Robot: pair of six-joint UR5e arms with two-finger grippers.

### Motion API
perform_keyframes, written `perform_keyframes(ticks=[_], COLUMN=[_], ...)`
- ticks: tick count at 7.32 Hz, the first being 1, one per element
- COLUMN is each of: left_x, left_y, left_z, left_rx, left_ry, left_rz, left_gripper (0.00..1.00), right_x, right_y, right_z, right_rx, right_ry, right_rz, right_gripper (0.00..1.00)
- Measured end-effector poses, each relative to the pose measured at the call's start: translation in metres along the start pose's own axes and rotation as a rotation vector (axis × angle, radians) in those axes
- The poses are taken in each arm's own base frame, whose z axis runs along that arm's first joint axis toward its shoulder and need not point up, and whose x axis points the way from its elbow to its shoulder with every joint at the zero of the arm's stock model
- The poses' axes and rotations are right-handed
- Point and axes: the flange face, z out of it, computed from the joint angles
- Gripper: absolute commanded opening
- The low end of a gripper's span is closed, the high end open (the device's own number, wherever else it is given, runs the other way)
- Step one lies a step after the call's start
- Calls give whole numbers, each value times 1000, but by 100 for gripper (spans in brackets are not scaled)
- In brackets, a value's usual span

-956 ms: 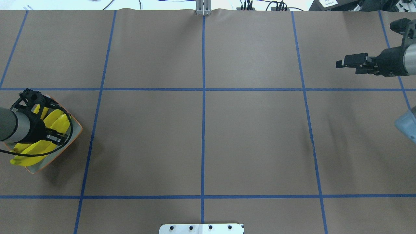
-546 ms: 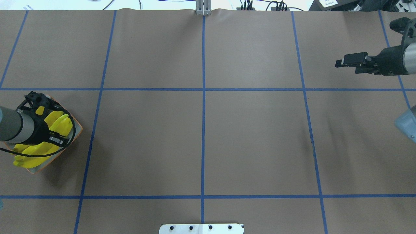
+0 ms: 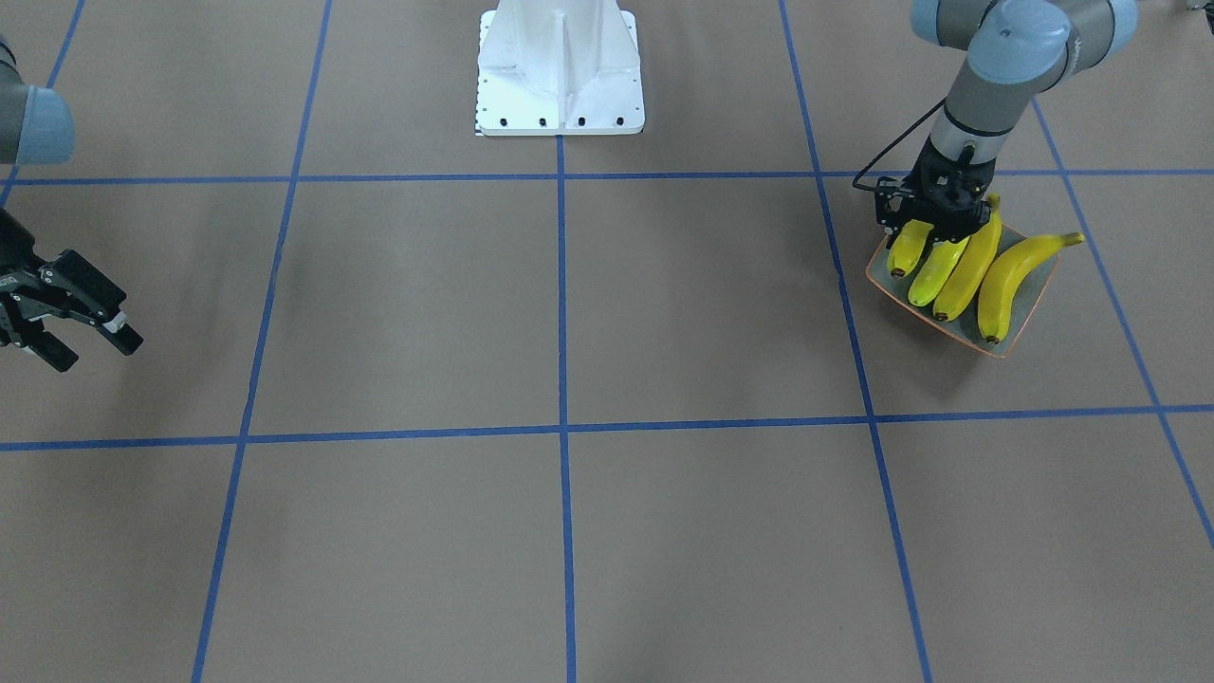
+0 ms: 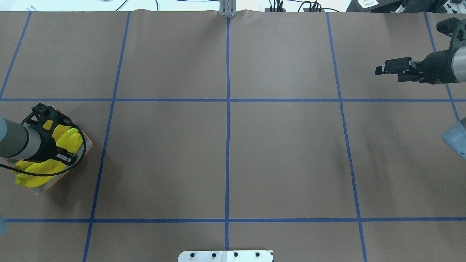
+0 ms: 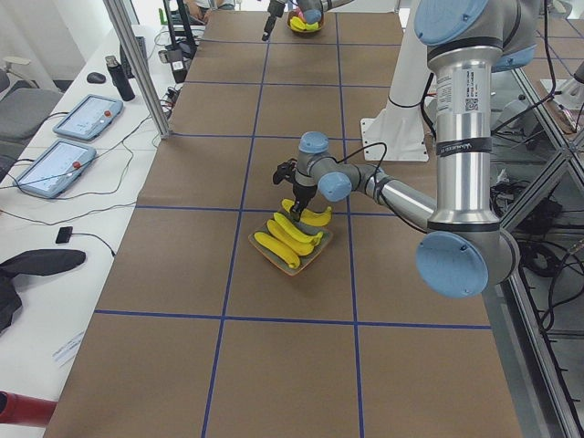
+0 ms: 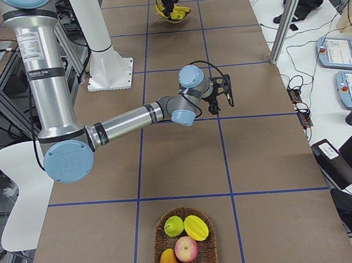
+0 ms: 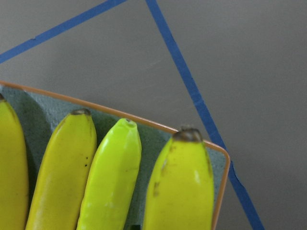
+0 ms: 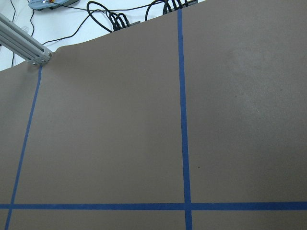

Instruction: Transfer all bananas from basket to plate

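Several yellow bananas lie side by side on the square grey-green plate with its orange rim, at the table's left end. My left gripper points down over their upper ends and looks shut on a banana at the plate's edge; its fingers are hidden. The left wrist view shows banana tips, one paler green, against the plate's rim. My right gripper hangs open and empty far off. The basket shows only in the exterior left and right views, near that arm.
The basket holds round red, green and yellow fruit. Blue tape lines cross the brown table cover. The robot's white base stands at mid-table. Tablets and cables lie beyond the table's far edge.
The left gripper has sunk lower over the plate and shifted slightly right, still shut on a banana. The right arm has barely moved.
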Motion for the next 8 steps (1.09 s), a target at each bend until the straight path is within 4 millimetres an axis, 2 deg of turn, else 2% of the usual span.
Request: perform_keyframes(ticks=[4,6,7,8], left_x=[-2,-2,-2,-2], left_y=[0,-1,-2,-2], left_z=[3,8,9,10], left_rx=[-1,-4,-5,-6], left_ry=[-2,-3,-4,-4], left_rz=[58,64,64,67], left_gripper=[2,41,67,78], right_x=[-9,-9,-9,-10], right_y=[0,0,0,0], right_z=[-7,-7,-7,-7], right_rx=[0,-1,-1,-1], right_ry=[2,3,3,4], right_rz=[2,3,4,5], right_gripper=[100,100,100,100])
